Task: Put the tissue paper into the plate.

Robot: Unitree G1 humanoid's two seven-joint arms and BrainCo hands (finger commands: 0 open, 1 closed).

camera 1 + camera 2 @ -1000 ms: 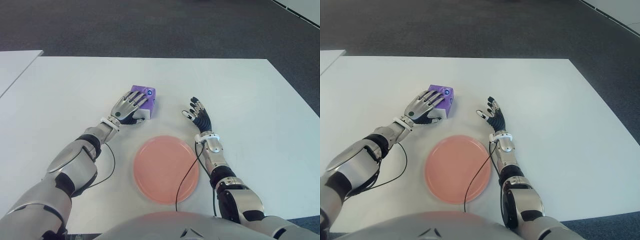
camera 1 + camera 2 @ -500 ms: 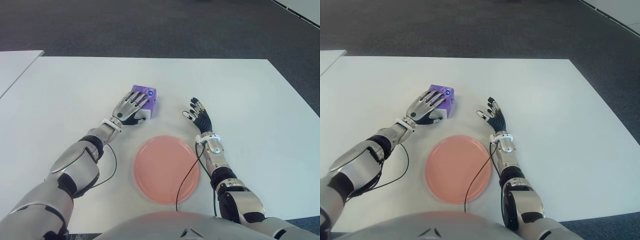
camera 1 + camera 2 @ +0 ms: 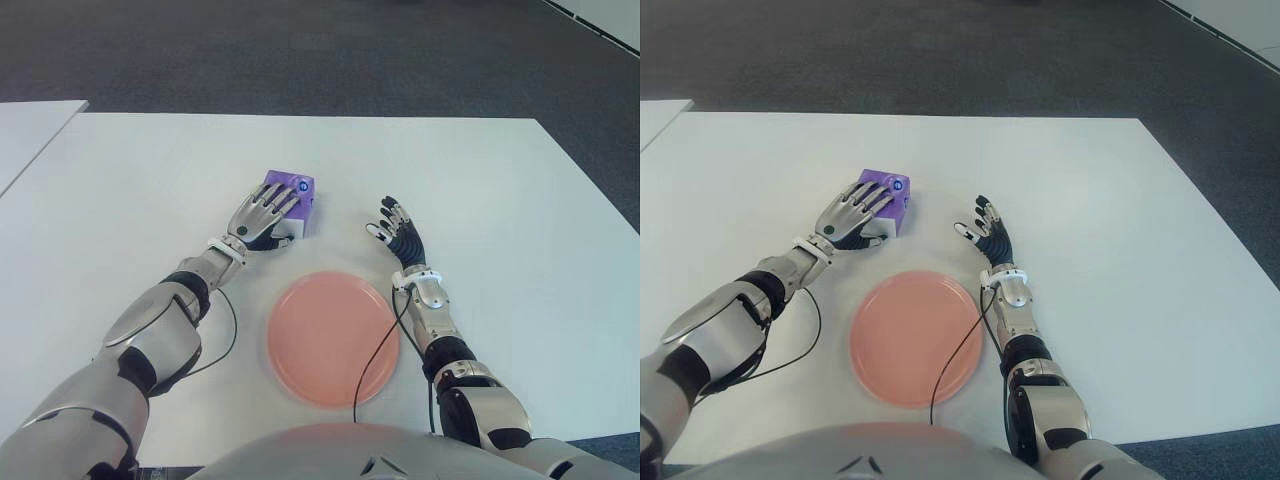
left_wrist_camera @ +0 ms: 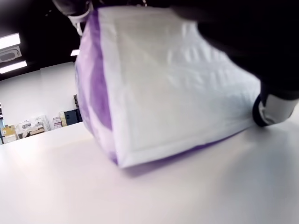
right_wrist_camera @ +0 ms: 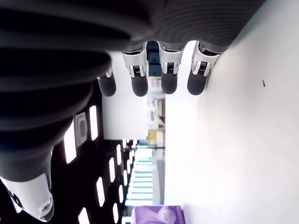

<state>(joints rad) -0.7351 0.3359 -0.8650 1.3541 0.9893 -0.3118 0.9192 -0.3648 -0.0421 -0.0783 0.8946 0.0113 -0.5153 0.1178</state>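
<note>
Left eye view showed the left hand (image 3: 262, 214) laid over the purple tissue pack (image 3: 293, 195), its fingers (image 3: 281, 199) draped across the top and near side, spread open. The pack sat on the white worktop (image 3: 500, 200), just beyond the pink plate (image 3: 332, 338) and apart from it. The right hand (image 3: 400, 233) showed right of the pack, beyond the plate's right edge, fingers spread, holding nothing.
</note>
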